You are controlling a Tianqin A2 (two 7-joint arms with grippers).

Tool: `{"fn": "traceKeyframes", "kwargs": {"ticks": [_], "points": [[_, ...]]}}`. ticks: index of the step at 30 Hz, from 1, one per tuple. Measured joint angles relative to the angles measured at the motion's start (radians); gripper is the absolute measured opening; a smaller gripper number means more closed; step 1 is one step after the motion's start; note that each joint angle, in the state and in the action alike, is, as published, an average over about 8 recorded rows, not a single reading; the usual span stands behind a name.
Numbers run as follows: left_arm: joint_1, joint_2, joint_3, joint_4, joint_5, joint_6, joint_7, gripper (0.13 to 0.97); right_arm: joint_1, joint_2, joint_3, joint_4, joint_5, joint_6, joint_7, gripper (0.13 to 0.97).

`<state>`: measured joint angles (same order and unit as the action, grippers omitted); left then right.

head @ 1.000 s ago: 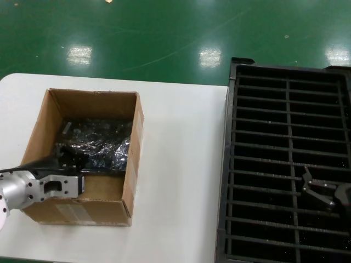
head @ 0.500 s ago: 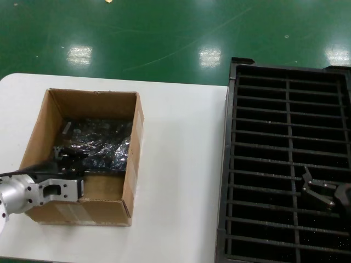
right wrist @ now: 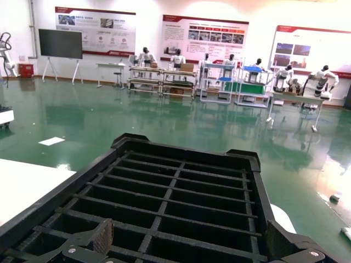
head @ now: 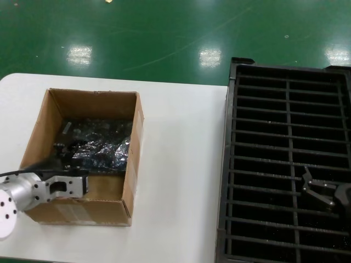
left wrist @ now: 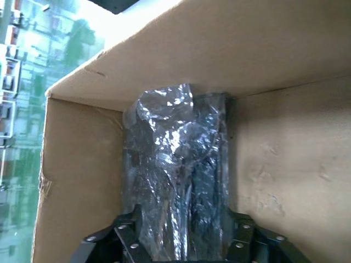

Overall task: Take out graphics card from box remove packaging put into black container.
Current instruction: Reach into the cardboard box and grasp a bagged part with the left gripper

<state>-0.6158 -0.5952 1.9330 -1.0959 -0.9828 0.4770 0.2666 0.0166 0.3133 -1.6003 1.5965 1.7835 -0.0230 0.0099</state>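
Lowered left hand (head: 68,159) straddles bagged graphics card (left wrist: 178,181) lying lengthwise from it.

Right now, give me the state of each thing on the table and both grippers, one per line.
box: open-topped, upright on the table, bagged cards inside.
bagged cards: still in shiny bags, lying in the box.
tray: every slot in view empty.
left gripper: inside the box, fingers open either side of a bag.
right gripper: open, over the tray, holding nothing.

Silver cylindrical left wrist with dark screw holes, grey bracket, black left hand (head: 70,155); black-fingered right hand (head: 318,190).
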Motion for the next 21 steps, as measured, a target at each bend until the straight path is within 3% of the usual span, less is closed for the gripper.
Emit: {"fn": "traceKeyframes", "kwargs": {"ticks": [10, 21], "points": [[-0.032, 0.045, 0.01, 0.088, -0.078, -0.1, 0.09, 0.599, 0.0, 0.0, 0.0, 0.0, 0.0, 0.0, 0.0, 0.966], [-0.047, 0.053, 0.015, 0.124, -0.132, -0.147, 0.145, 0.548, 0.0, 0.0, 0.0, 0.0, 0.0, 0.0, 0.0, 0.966]]}}
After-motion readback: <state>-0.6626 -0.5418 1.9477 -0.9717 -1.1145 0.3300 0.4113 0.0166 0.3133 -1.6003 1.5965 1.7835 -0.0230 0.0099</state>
